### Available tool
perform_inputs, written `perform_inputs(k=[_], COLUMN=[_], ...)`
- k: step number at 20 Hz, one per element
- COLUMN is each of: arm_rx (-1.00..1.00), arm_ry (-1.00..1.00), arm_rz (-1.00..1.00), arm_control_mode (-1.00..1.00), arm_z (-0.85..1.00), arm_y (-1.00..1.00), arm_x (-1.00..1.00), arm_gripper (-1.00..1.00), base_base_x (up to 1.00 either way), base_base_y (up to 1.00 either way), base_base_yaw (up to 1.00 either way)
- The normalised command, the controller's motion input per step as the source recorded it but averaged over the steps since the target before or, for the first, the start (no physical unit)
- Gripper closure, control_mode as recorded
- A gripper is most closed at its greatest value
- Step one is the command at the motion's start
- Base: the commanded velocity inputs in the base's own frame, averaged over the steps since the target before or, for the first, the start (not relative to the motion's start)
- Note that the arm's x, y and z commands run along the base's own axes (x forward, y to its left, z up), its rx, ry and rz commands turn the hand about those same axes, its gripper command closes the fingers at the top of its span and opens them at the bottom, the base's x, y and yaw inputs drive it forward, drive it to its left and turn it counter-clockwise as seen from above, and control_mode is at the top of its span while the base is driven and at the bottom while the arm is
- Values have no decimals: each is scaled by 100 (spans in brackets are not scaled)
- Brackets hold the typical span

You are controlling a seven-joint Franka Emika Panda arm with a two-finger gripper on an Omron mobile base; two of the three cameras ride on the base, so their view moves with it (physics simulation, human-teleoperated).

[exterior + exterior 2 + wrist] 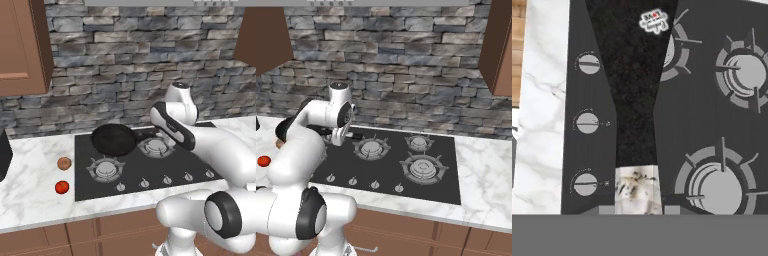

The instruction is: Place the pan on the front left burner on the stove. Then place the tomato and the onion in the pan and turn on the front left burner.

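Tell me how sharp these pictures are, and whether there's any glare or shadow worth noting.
Left base view: evenly lit, slightly soft, faint shine on the tomato. Right base view: flat light, no strong shadows on the stove. Hand view: the pan handle looms very close, widening up the frame, its surface grainy; the knobs stay crisp.

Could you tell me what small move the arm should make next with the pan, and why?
Probably carry the pan forward onto the front left burner. The pincer looks shut on its handle, and the pan sits over the rear left of the stove, while that burner is bare.
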Motion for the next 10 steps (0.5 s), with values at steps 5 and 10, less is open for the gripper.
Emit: perform_inputs(k=[5, 10], arm_rx=[0, -5], arm_ry=[0, 2], arm_rz=[7, 3], arm_control_mode=[-100, -100], arm_z=[-29, -29], arm_y=[0, 3], arm_x=[14, 14], arm_gripper=[100, 100], base_base_x=[0, 0], base_base_y=[0, 0], base_base_yaw=[0, 0])
